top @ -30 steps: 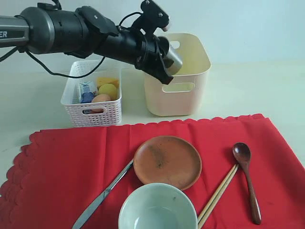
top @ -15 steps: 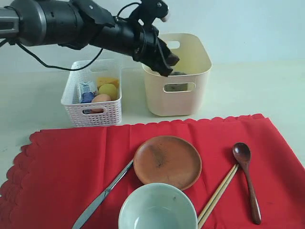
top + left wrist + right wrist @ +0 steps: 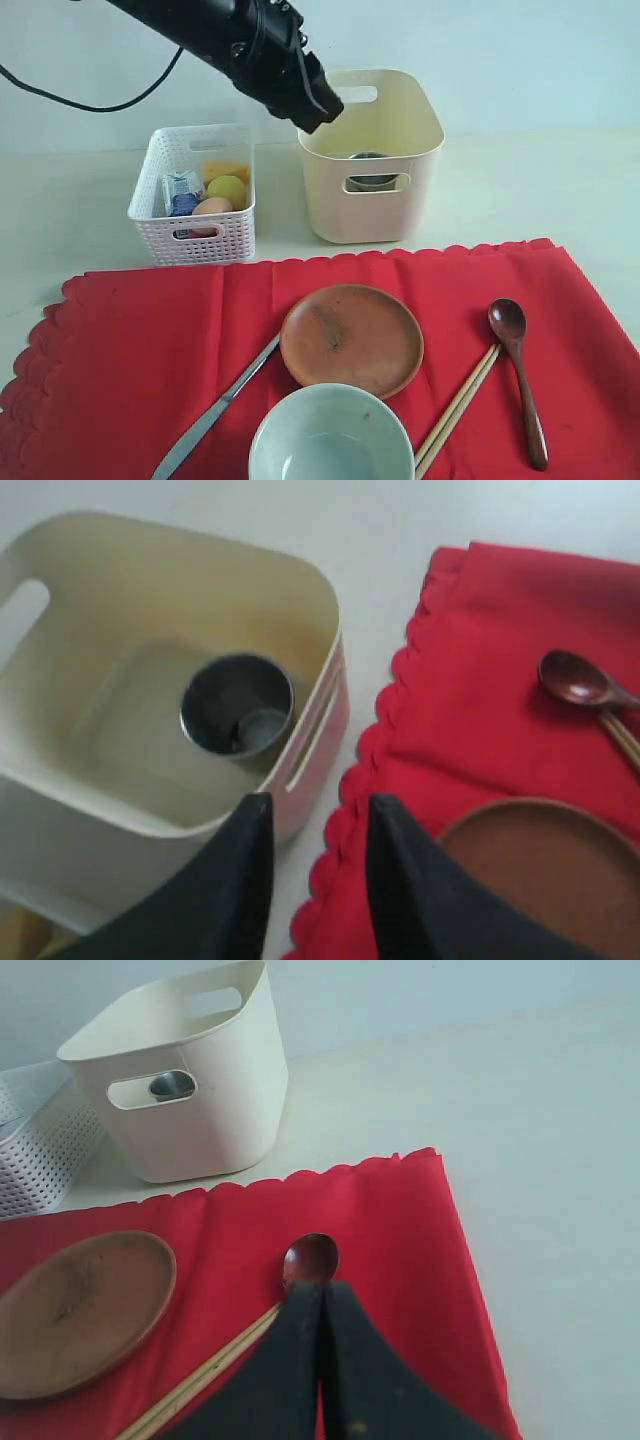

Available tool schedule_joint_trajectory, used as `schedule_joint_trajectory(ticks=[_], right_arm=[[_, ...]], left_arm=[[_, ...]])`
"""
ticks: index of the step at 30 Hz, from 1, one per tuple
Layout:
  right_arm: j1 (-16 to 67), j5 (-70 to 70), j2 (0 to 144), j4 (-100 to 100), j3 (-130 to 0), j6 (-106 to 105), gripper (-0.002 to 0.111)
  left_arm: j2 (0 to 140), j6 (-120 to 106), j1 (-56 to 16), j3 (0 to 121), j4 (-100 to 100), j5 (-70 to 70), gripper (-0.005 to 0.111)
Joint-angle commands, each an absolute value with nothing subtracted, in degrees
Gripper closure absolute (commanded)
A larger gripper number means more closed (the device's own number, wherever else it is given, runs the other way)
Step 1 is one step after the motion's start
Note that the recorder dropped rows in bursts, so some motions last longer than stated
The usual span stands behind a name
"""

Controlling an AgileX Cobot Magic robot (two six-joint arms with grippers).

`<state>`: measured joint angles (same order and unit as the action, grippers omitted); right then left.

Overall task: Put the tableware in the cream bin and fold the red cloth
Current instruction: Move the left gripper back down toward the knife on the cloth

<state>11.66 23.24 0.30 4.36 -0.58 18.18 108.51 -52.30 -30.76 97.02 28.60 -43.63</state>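
The steel cup (image 3: pixel 237 702) stands upright inside the cream bin (image 3: pixel 372 150). My left gripper (image 3: pixel 318 105) hangs open and empty above the bin's left rim, its fingertips (image 3: pixel 262 805) clear of the cup. On the flat red cloth (image 3: pixel 120 350) lie the knife (image 3: pixel 215 410), brown plate (image 3: pixel 351 338), pale green bowl (image 3: pixel 331 437), chopsticks (image 3: pixel 458 408) and dark spoon (image 3: pixel 520 375). My right gripper (image 3: pixel 322 1288) is shut on nothing well above the table, on the near side of the spoon; the exterior view does not show it.
A white lattice basket (image 3: pixel 193 200) left of the bin holds a lemon, an egg and a small carton. The cloth's scalloped far edge runs just in front of both containers.
The left gripper let go of the steel cup, which now stands in the bin. The arm has since lifted up and to the left with open jaws. The right gripper stays still.
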Motion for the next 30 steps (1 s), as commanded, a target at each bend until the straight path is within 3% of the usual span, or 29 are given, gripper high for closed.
schedule_joint_trajectory(ticks=[1, 3, 13, 30], right_arm=[[11.4, 22.6, 0.0, 4.8, -0.4, 18.3, 0.108], [11.4, 22.6, 0.0, 4.8, -0.4, 18.3, 0.108], [11.4, 22.6, 0.0, 4.8, -0.4, 18.3, 0.108], [11.4, 22.6, 0.0, 4.8, -0.4, 18.3, 0.108]], left_arm=[[107.0, -44.8, -30.9, 97.5, 21.2, -49.2, 0.094], [106.6, -43.0, -30.9, 97.5, 20.2, -51.4, 0.107], [104.7, -34.1, -30.9, 96.1, 18.1, -59.8, 0.107], [89.2, -32.3, -30.9, 72.2, 18.4, -51.5, 0.107]])
